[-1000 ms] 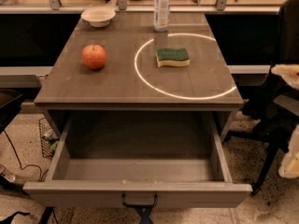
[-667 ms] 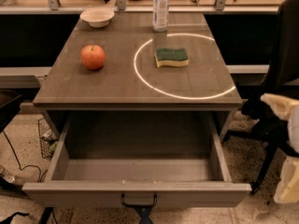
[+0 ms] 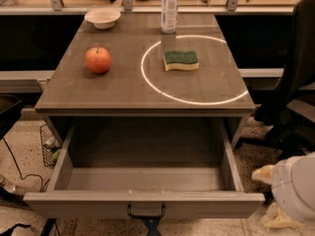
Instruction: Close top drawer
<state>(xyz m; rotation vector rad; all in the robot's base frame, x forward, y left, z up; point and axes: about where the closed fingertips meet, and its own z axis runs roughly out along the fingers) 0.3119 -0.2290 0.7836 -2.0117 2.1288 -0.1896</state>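
The top drawer (image 3: pixel 142 181) is pulled far out from under the grey-brown table (image 3: pixel 123 90), and its inside is bare. Its front panel (image 3: pixel 98 204) runs along the bottom of the view, with a small dark metal handle (image 3: pixel 146 213) at its centre. My gripper (image 3: pixel 270 198) is at the lower right, just right of the drawer's front right corner and apart from it. Its two cream fingertips (image 3: pixel 263 173) stand apart, with nothing between them. The white wrist (image 3: pixel 298 186) is behind them.
On the table top are a red apple (image 3: pixel 98 59), a green-and-yellow sponge (image 3: pixel 181 60) inside a white light ring, a water bottle (image 3: pixel 169 8) and a white bowl (image 3: pixel 102 17). A dark office chair (image 3: pixel 295 97) stands at the right. Cables and a wire basket (image 3: pixel 48 146) lie at the left.
My gripper has come down from the right edge at table height to about drawer height beside the drawer's front right corner. The drawer has not moved.
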